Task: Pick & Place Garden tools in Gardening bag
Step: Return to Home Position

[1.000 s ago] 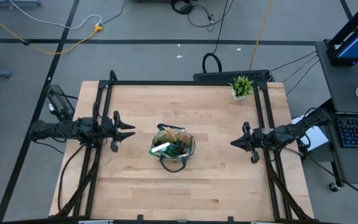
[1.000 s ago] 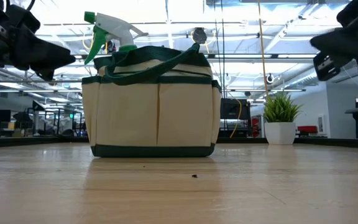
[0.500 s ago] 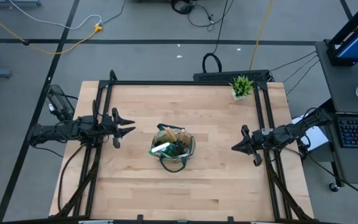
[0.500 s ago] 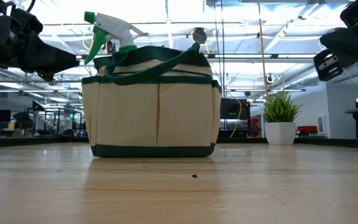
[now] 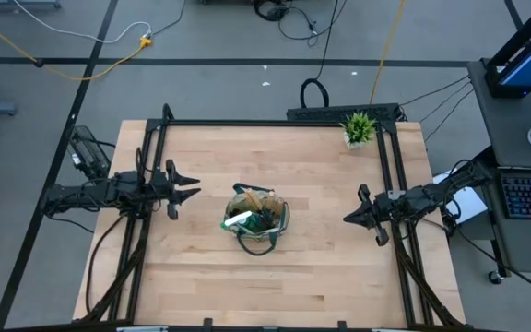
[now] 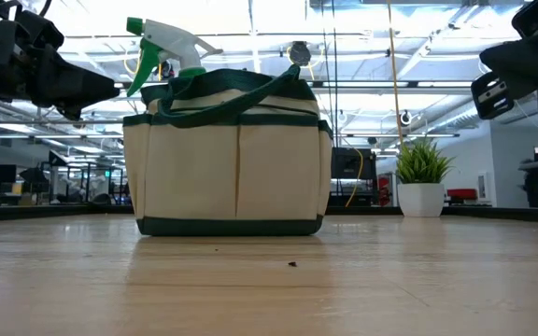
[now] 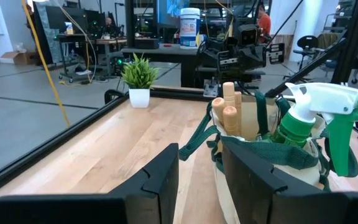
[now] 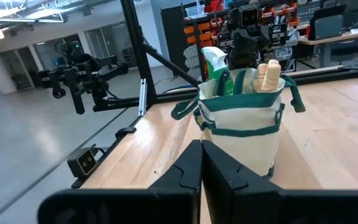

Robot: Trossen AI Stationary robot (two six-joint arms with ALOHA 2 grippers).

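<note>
The khaki gardening bag (image 5: 258,221) with dark green trim stands on its base at the table's middle (image 6: 227,159). Garden tools stick out of its top: a green-and-white spray bottle (image 6: 162,47) and wooden handles (image 7: 229,102). My left gripper (image 5: 194,187) hovers level to the left of the bag, pointing at it. It is open, with nothing between its fingers (image 7: 201,163). My right gripper (image 5: 347,218) hovers level to the right of the bag, shut and empty (image 8: 201,152). Both are well clear of the bag.
A small potted plant (image 5: 359,129) stands at the table's far right corner. Black frame rails (image 5: 275,122) run along the far edge and both sides. Bare wood (image 5: 275,277) lies all round the bag.
My left gripper has swung a little toward the table's far edge, and my right gripper has turned slightly toward the near edge. The bag and the tools have stayed where they were.
</note>
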